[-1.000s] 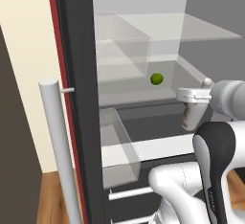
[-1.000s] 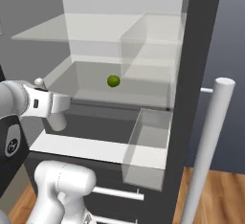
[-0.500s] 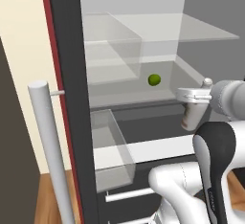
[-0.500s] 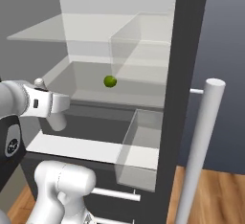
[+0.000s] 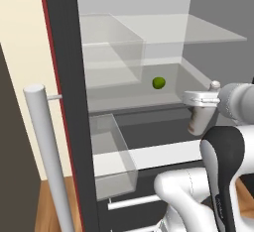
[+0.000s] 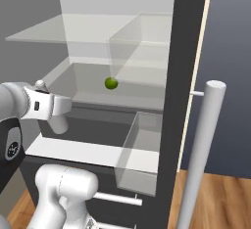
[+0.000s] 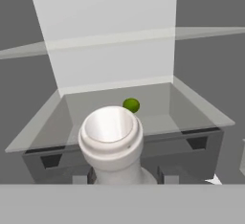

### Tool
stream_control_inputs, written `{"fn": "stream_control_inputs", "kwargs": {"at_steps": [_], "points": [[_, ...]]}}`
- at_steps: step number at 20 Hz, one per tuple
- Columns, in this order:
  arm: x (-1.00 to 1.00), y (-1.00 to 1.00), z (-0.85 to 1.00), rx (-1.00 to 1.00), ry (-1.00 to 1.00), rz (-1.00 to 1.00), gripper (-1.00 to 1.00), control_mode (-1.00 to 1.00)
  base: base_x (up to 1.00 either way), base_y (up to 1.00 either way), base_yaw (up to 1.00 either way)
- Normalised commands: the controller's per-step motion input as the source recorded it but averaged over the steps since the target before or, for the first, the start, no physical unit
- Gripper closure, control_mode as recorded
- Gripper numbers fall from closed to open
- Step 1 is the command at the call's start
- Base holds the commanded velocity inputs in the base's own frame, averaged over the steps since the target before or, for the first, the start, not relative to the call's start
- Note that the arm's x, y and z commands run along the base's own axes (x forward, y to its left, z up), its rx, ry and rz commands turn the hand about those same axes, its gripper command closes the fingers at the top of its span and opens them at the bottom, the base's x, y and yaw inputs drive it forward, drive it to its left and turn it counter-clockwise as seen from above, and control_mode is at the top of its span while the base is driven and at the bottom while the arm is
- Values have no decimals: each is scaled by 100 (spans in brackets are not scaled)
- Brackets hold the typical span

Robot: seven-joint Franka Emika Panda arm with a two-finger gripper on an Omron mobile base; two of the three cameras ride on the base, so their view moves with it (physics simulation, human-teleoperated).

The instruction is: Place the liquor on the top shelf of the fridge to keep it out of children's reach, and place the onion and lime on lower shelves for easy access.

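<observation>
Gripper clamped on the liquor, held in front of the open fridge.

In the hand view, the bottle cap sits at lower centre, one dark finger on each side. The lime rests on a lower shelf, centre of the left base view. The top shelf spans the upper right.

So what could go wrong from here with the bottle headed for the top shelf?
The tool grips the liquor low, well below the top shelf, so its cap could catch that slab's front edge on the lift. A slip could drop it toward the floor in front of the fridge.
</observation>
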Motion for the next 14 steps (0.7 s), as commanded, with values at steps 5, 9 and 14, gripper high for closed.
{"fn": "stream_control_inputs", "kwargs": {"at_steps": [5, 9, 14], "points": [[0, 0, 0, 0, 0, 0, 100, 100, 25, -24, 0], [3, -4, 0, 0, 0, 0, 100, -100, 14, -16, 0], [1, -4, 16, 0, 0, 0, 100, -100, 0, 0, 0]]}}
